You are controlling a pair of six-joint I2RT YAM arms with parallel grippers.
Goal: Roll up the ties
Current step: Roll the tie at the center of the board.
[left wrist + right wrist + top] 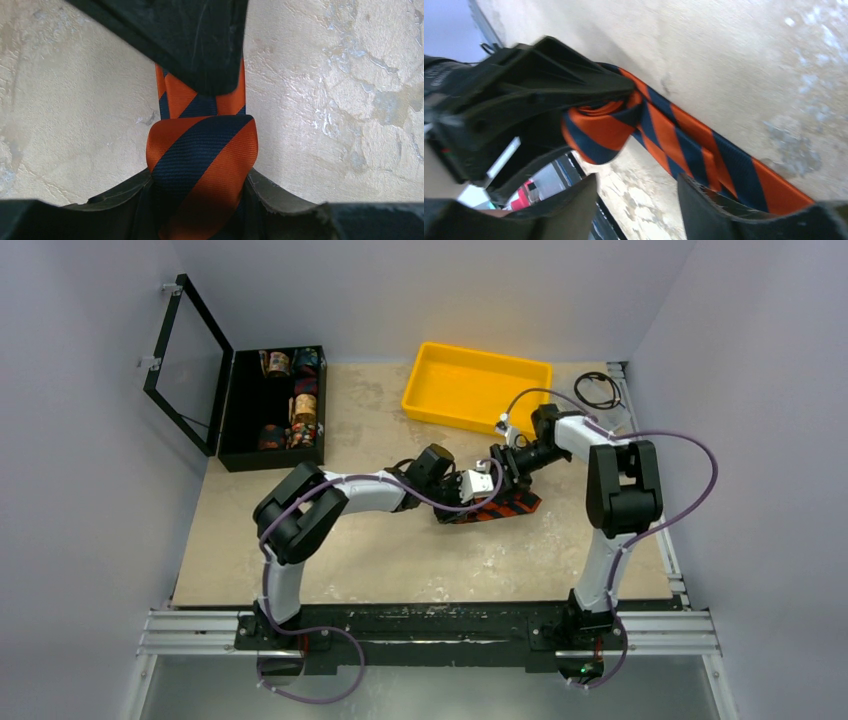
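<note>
The tie has diagonal orange and navy stripes and lies on the table's middle. Its near end is wound into a small roll. My left gripper is shut on that roll, one finger on each side. The right wrist view shows the same roll in the left gripper's fingers, with the flat length running away to the lower right. My right gripper is open, one finger above the flat length just beyond the roll. In the top view the left gripper and right gripper meet over the tie.
A yellow tray stands at the back, right of centre. A black case with its lid open holds several patterned fabric rolls at the back left. A black cable lies at the back right corner.
</note>
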